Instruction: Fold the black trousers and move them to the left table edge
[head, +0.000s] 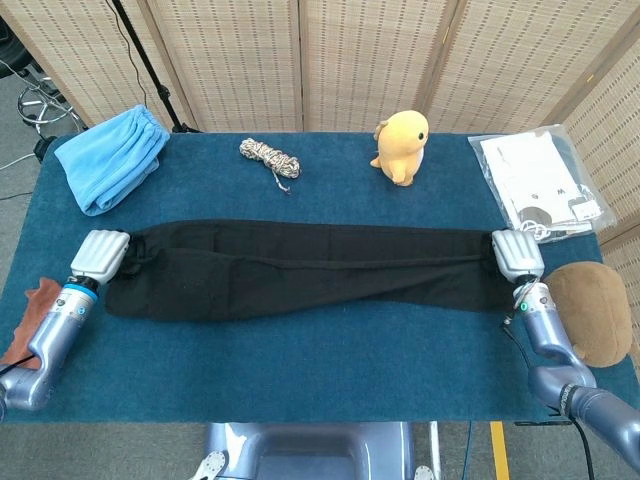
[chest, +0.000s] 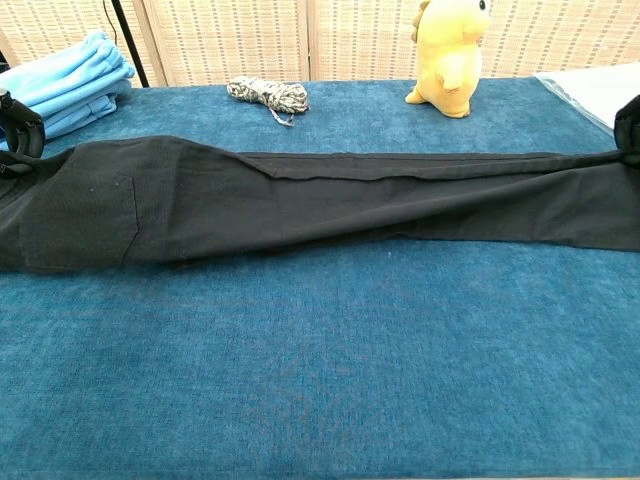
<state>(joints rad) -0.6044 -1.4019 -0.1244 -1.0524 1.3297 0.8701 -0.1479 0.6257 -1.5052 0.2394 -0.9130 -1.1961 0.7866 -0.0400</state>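
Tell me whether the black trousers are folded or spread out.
Folded once lengthwise: black trousers form one long narrow strip, left hand and right hand at its ends.

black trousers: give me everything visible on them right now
The black trousers lie folded lengthwise into one long matte, woven-looking strip across the blue table cover. The wider end with a patch pocket is at the left, the narrower leg end at the right. The left hand is at the left end and the right hand at the right end; the fingers are hidden, so grips can't be confirmed.

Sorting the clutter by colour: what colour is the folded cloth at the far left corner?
Light blue; the folded cloth shows best in the head view.
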